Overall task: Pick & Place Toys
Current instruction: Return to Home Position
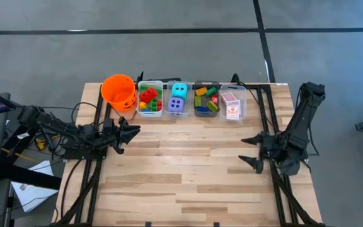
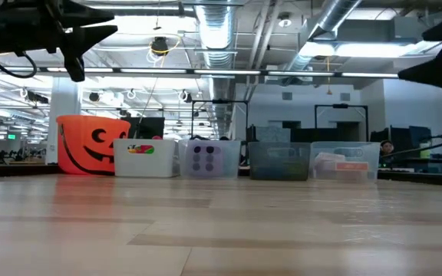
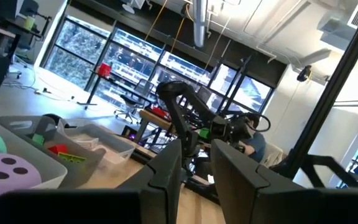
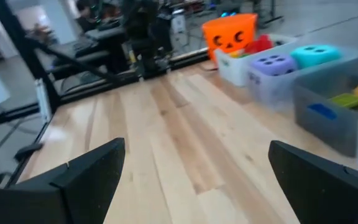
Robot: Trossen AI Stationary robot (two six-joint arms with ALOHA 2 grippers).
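1. High view: one wooden desk [image 1: 188, 183] carries a single row along its back edge. From the left there is one orange pumpkin-face plastic bucket [image 1: 118, 89], then four rectangular plastic bins set side by side.
2. The first clear bin [image 1: 150, 84] holds a heap of red, green, yellow and blue plastic building bricks [image 1: 148, 99], too jumbled to count. The second clear bin [image 1: 169, 99] holds two dice, one cyan dotted die [image 1: 179, 90] and one purple dotted die [image 1: 177, 106]. The dark grey bin [image 1: 206, 84] holds more mixed bricks. The fourth clear bin [image 1: 242, 104] holds the pink-backed playing cards [image 1: 230, 98].
3. The left end effector [image 1: 130, 133] hangs near the desk's left edge, just in front of the bucket. The right end effector [image 1: 252, 153] hangs near the right edge, well apart from the bins.
4. Low view: both arms hang above the desk at the top corners, and nothing is under them. The bucket and four bins stand in line at the back.
5. Left wrist view: the two fingers [image 3: 166, 177] stand only a narrow gap apart and hold nothing. The purple die and one brick bin show beside them.
6. Right wrist view: the two fingers [image 4: 89, 171] are spread wide and hold nothing, over bare wood. The bucket, both dice and the grey bin lie beyond.
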